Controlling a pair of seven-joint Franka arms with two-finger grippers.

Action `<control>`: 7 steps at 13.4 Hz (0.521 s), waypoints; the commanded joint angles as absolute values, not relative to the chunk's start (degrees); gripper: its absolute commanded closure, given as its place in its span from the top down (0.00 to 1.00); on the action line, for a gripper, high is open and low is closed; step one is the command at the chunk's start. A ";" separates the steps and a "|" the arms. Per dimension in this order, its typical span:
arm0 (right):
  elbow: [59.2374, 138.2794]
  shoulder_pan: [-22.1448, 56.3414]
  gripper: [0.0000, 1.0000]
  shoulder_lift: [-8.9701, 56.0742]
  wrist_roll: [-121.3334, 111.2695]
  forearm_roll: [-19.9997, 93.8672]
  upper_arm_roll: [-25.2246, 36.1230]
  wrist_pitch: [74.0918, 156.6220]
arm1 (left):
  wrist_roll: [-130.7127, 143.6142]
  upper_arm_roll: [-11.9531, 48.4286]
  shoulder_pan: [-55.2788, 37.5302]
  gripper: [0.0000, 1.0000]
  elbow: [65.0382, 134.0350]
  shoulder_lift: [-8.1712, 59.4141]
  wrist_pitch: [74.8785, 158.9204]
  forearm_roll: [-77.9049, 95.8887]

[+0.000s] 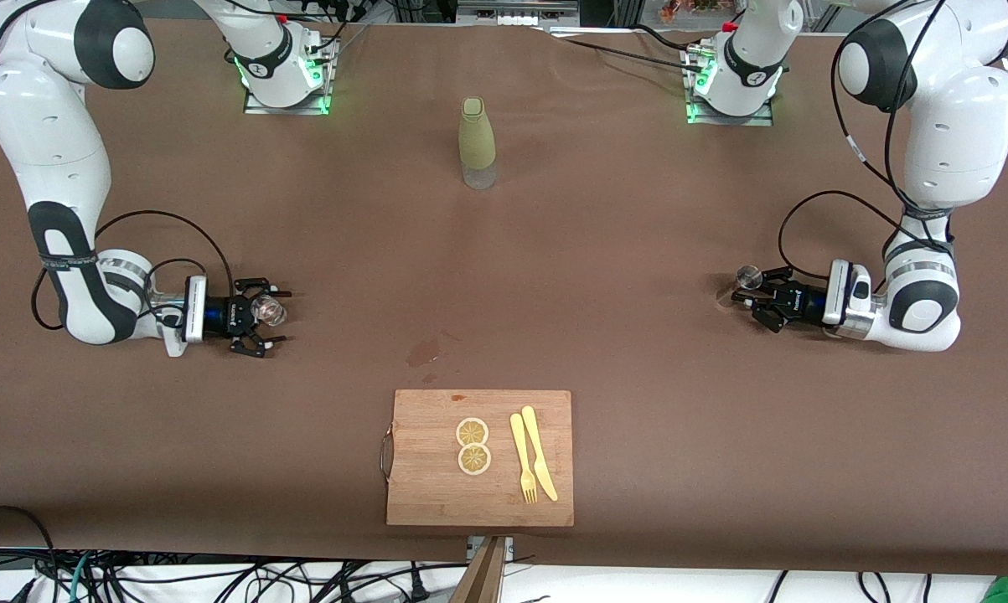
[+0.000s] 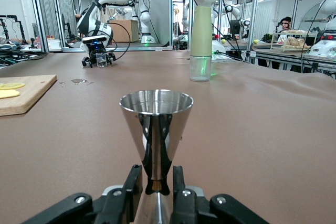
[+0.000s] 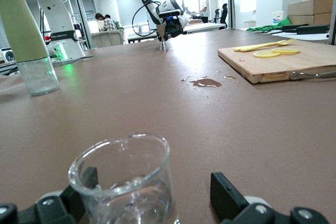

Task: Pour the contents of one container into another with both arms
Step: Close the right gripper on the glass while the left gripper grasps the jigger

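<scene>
Two grippers low at bench ends. Left gripper (image 2: 156, 184) jaws part open around jigger (image 2: 156, 129) waist, frame right, not yet gripping. Right gripper (image 3: 152, 195) jaws wide apart around glass cup (image 3: 123, 182), frame left, not yet gripping.

surface: wide table under a brown cloth (image 1: 638, 251)
bottle: tall bottle in an olive-green sleeve with a clear base (image 1: 477, 142), upright, between the two arm bases
board: rectangular wooden cutting board with a metal handle (image 1: 424, 494), at the table edge nearest the front camera
spill: small dark wet patch (image 1: 422, 352), on the cloth just beside the board, between board and bottle
</scene>
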State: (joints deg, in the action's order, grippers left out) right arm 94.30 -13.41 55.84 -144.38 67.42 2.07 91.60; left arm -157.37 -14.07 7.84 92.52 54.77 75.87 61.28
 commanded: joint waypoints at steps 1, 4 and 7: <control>94.13 -13.01 0.94 56.95 -145.37 68.82 1.06 91.41 | -165.50 -14.68 7.29 0.23 92.64 55.37 75.15 61.70; 94.04 -13.10 0.88 56.95 -145.37 68.82 0.53 91.23 | -165.67 -14.59 6.86 0.06 92.64 55.55 75.32 61.70; 94.04 -13.10 0.85 56.95 -145.37 68.82 0.35 90.01 | -165.94 -14.59 6.86 0.00 92.64 55.63 75.41 61.70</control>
